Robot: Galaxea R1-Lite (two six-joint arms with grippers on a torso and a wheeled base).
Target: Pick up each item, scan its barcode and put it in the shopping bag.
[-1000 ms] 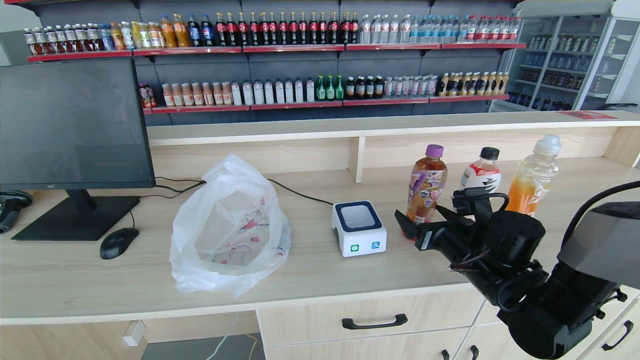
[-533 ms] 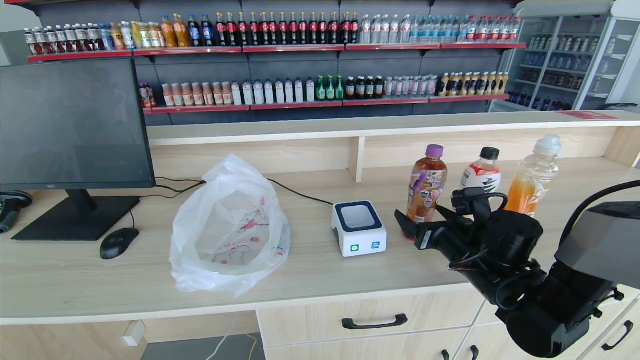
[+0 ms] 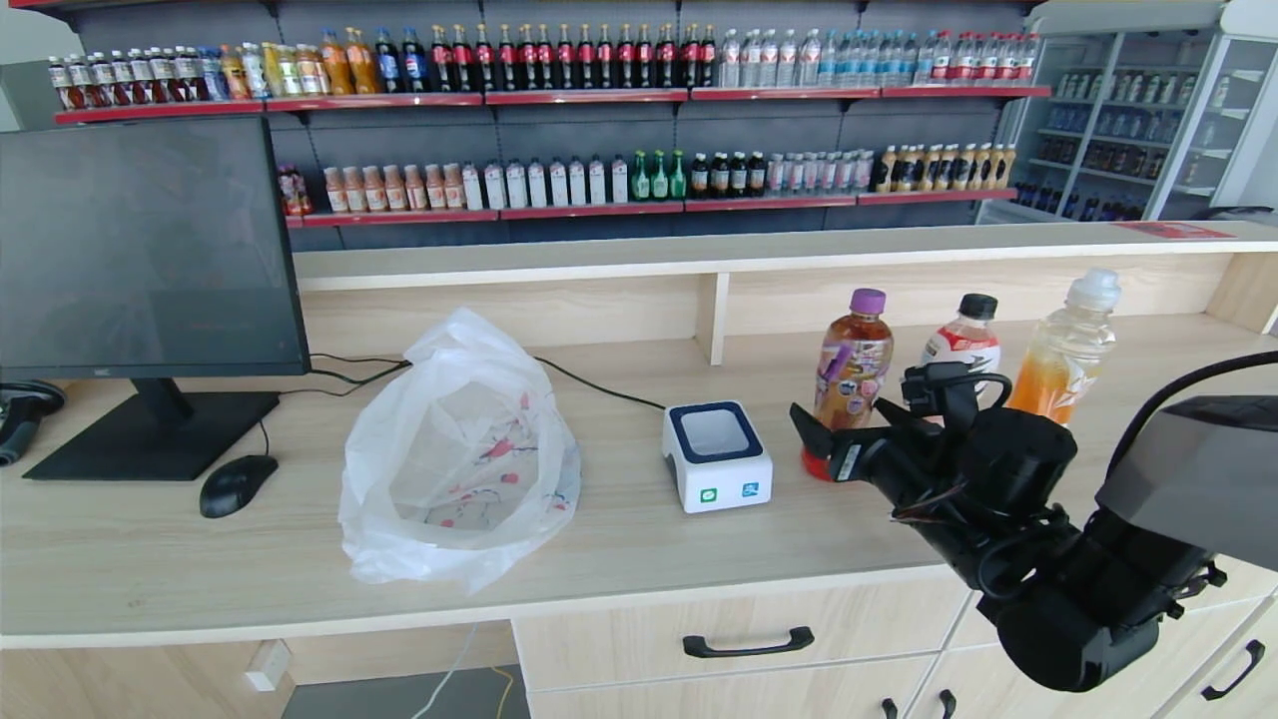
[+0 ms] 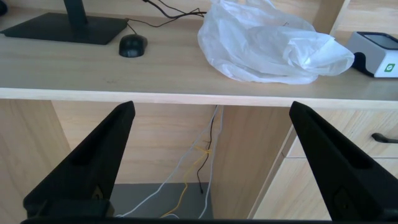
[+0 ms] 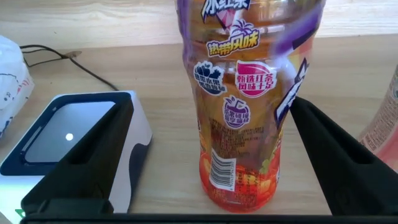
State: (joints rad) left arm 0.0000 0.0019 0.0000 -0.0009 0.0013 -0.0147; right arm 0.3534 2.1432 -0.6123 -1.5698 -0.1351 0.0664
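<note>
Two fingers of the right gripper (image 3: 831,445) spread wide, gripping nothing. The purple-capped bottle (image 3: 852,364) is just ahead, wooden counter (image 3: 639,539) below, drink shelves (image 3: 599,190) beyond. The arm has edged nearer the bottle since a second ago.

Empty too, the left gripper (image 4: 211,109) gapes below the counter edge, shopping bag (image 4: 267,40) ahead.

Right wrist: purple-capped bottle (image 5: 239,106) upright between the fingers, unclamped, scanner (image 5: 68,143) beside.

Five checkout things and two desk pieces on one tabletop (image 3: 639,544)
Bottles, three: one purple-capped tea bottle (image 3: 852,374), one black-capped white bottle (image 3: 963,340) and one white-capped orange drink bottle (image 3: 1063,350). One white barcode scanner (image 3: 715,454). One plastic shopping bag (image 3: 459,459). One monitor (image 3: 140,250) and one mouse (image 3: 237,484). Behind, two rows of red shelves (image 3: 589,97) hold more bottles than can be counted surely.
</note>
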